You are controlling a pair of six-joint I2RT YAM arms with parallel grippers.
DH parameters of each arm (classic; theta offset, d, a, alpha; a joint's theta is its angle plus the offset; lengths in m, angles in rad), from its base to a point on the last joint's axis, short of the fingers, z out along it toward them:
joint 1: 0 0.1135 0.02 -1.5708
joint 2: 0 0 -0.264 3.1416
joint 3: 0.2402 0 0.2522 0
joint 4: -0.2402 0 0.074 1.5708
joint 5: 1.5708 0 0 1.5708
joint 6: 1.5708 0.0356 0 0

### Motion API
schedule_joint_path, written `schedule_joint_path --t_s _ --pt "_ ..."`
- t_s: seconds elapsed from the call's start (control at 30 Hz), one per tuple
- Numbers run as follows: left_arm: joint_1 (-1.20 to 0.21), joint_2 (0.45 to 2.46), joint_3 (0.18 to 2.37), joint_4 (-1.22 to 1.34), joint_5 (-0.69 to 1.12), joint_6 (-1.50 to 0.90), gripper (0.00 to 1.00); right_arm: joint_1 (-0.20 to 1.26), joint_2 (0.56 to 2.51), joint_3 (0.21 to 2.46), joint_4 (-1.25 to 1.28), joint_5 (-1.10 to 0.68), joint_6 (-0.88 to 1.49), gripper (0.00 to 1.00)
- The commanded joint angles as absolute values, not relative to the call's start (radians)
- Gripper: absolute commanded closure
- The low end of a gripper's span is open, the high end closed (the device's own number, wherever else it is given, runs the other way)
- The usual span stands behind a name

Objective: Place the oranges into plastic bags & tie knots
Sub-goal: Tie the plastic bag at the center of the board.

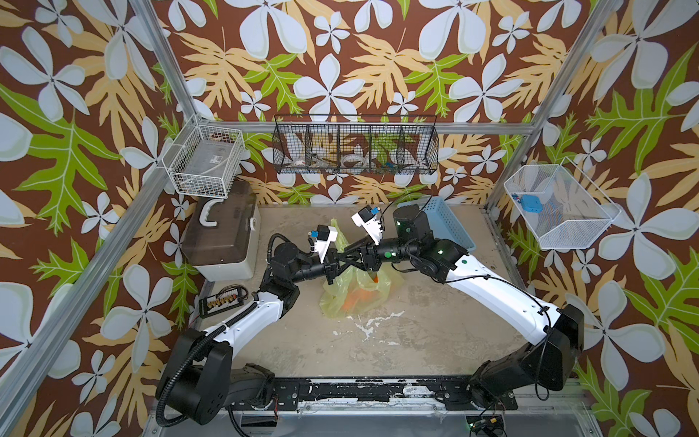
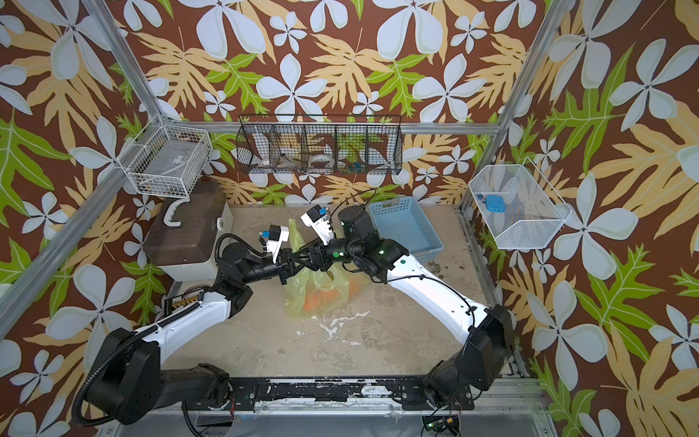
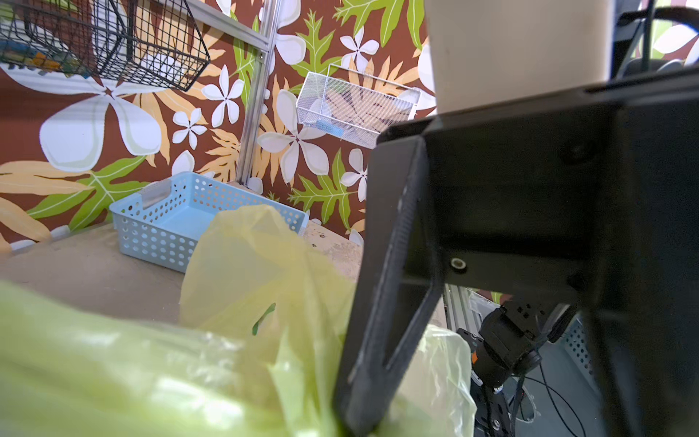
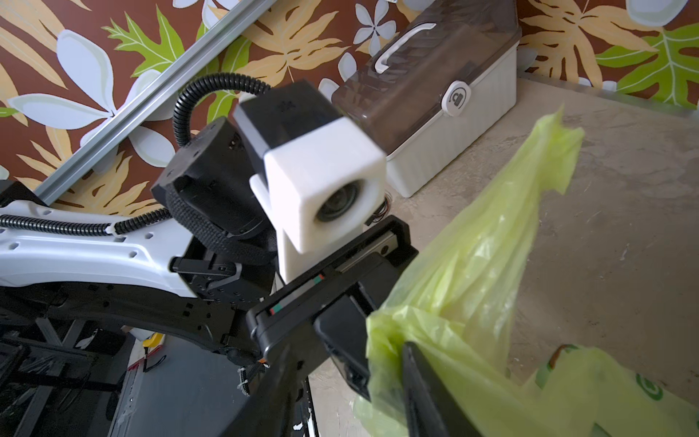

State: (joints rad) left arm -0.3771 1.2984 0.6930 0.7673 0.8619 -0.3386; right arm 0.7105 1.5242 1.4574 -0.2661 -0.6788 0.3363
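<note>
The yellow-green plastic bag lies mid-table, and oranges show through its film in both top views. One loose handle end stands up behind the grippers. Above the bag's top, the fingers of both grippers cross. My left gripper is shut on bunched bag plastic, which the right wrist view shows at its tips. My right gripper is open, with bag film draped against one of its fingers. The crossed fingers hide any knots.
A light-blue perforated basket stands at the back right behind the right arm. A lidded brown-and-white box stands back left, with a connector board in front of it. Wire baskets hang on the walls.
</note>
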Motion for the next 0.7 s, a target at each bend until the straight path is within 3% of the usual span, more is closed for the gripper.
schedule_joint_path --t_s 0.0,0.17,0.47,0.67 --pt "-0.376 1.304 0.698 0.828 0.855 -0.322 1.00 0.673 1.494 1.516 -0.334 -0.637 0.337 0.45" --pt "-0.378 1.292 0.711 0.734 0.896 -0.208 1.00 0.562 1.447 1.551 -0.358 -0.519 0.351 0.29" --pt "-0.377 1.276 0.704 0.712 0.942 -0.125 1.00 0.558 1.721 1.775 -0.404 -0.686 0.350 0.25" --pt "-0.378 1.291 0.716 0.698 0.967 -0.127 1.00 0.596 1.773 1.835 -0.393 -0.716 0.363 0.24"
